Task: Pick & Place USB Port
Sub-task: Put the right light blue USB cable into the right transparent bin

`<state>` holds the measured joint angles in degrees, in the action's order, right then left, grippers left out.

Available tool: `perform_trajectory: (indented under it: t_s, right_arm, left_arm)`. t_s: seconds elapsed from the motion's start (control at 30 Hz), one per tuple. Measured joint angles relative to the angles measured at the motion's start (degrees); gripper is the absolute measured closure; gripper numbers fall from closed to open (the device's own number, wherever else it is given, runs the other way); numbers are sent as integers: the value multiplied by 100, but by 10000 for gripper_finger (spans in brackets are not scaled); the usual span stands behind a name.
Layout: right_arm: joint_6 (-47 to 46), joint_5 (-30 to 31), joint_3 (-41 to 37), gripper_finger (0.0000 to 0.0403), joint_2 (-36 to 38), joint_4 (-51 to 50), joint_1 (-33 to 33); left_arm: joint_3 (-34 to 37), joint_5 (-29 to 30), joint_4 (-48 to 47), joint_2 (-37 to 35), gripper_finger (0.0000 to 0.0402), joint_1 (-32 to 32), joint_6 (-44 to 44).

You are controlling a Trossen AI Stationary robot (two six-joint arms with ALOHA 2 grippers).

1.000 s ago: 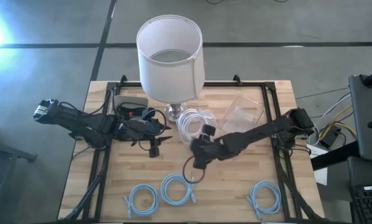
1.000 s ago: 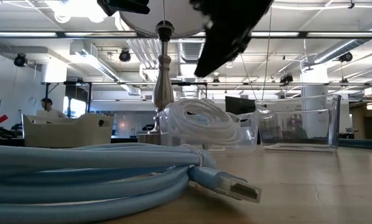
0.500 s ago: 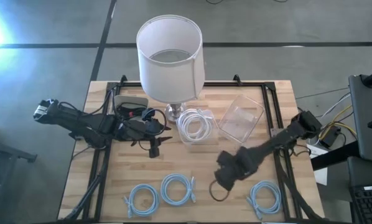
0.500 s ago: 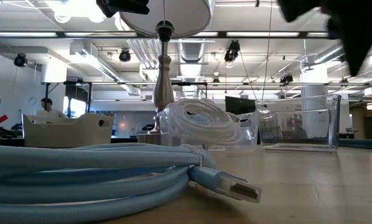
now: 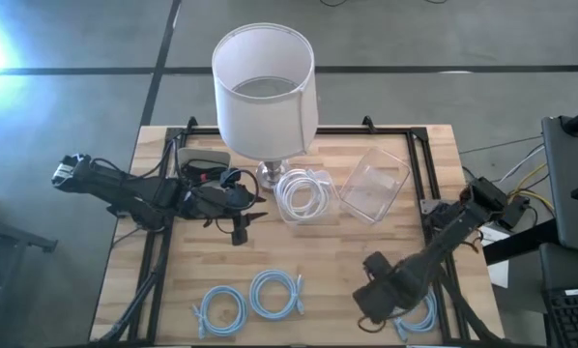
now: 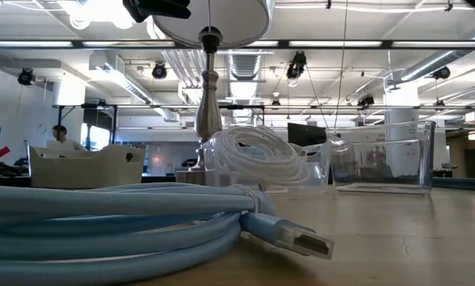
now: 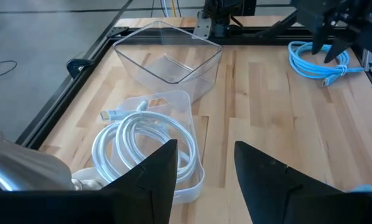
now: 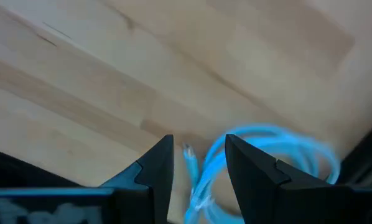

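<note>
The right gripper [image 5: 378, 307] is hung low over the light wooden table [image 5: 318, 251], with its two dark fingers spread apart and nothing between them. The coiled light blue cable [image 5: 415, 307], the thing likely to be picked, is lying flat on the table just past the fingertips, a little to one side. Its plug end [image 8: 189, 153] is pointed back toward the gap between the fingers. The right arm is much nearer to it than the left gripper [image 5: 239, 232], which is waiting far off with fingers spread and empty. The plug end is shown in the right wrist view; from above it is only partly hidden.
</note>
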<state>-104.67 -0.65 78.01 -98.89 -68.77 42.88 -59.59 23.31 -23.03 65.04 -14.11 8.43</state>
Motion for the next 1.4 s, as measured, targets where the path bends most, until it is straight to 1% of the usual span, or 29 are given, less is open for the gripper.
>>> perform_trajectory:
  t_s: [0.07,0.23,0.33,0.47,0.53,0.67,0.87,0.97,1.07,1.17,1.3,1.4]
  right_arm:
    - [-634,-124,-52,262,0,17,175]
    - [-2211,-784,-321,262,0,65,613]
    - [-2656,-730,-473,262,0,410,813]
    - [-2628,-684,-797,262,-79,1411,865]
    - [-2549,-660,-982,262,-158,1712,894]
    - [-2515,-671,-1357,263,-314,2061,988]
    - [-2122,-653,-1605,274,-321,2516,996]
    - [-2012,-400,-1687,280,-319,2534,1022]
    - [-1749,107,-1763,287,-324,2549,1064]
    - [-1498,513,-1889,302,-365,2742,1051]
    - [-1132,573,-1955,341,-356,2863,1056]
    - [-1060,534,-1984,369,-345,2918,1051]
  left_arm:
    - [2,2,-2,0,238,0,0]
    - [95,11,-18,-2,238,0,0]
    - [160,13,-11,-2,238,0,-4]
    - [181,12,38,-2,238,2,-132]
    - [181,13,118,-4,238,2,-217]
    - [181,13,304,-4,238,2,-435]
    - [181,14,338,-4,238,4,-646]
    - [181,13,386,-4,239,4,-706]
    - [181,13,413,-4,238,4,-706]
    - [181,11,407,-4,238,4,-705]
    - [181,11,407,-2,239,4,-706]
    - [181,11,409,-2,238,4,-708]
